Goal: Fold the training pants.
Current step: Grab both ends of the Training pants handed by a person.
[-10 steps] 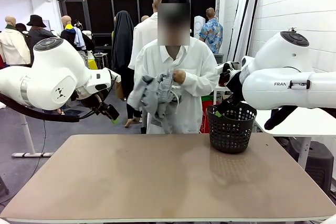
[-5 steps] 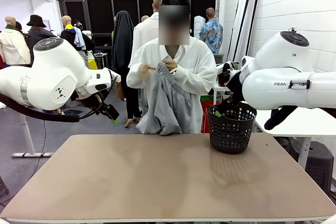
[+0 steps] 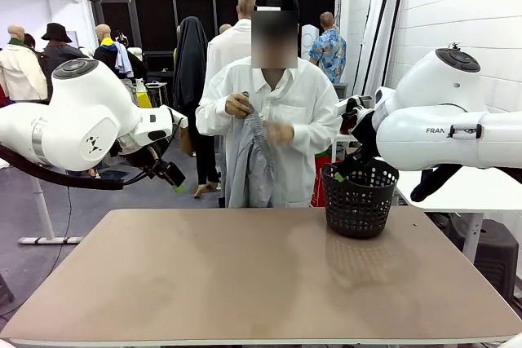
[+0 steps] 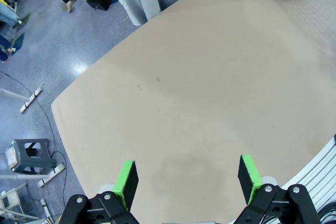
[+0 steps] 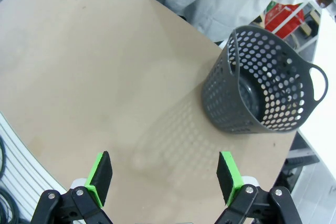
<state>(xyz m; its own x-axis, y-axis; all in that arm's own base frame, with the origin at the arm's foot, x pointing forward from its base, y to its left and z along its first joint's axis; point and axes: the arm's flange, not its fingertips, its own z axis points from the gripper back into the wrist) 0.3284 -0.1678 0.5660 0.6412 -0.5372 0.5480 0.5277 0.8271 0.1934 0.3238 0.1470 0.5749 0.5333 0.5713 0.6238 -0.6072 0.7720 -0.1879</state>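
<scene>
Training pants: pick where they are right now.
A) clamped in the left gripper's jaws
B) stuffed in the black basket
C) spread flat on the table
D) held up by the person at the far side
D: the training pants hang from the person's hands beyond the far edge of the table, off its top and outside the black basket.

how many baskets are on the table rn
1. The black basket stands on the far right part of the table, near the person. None seems hidden.
</scene>
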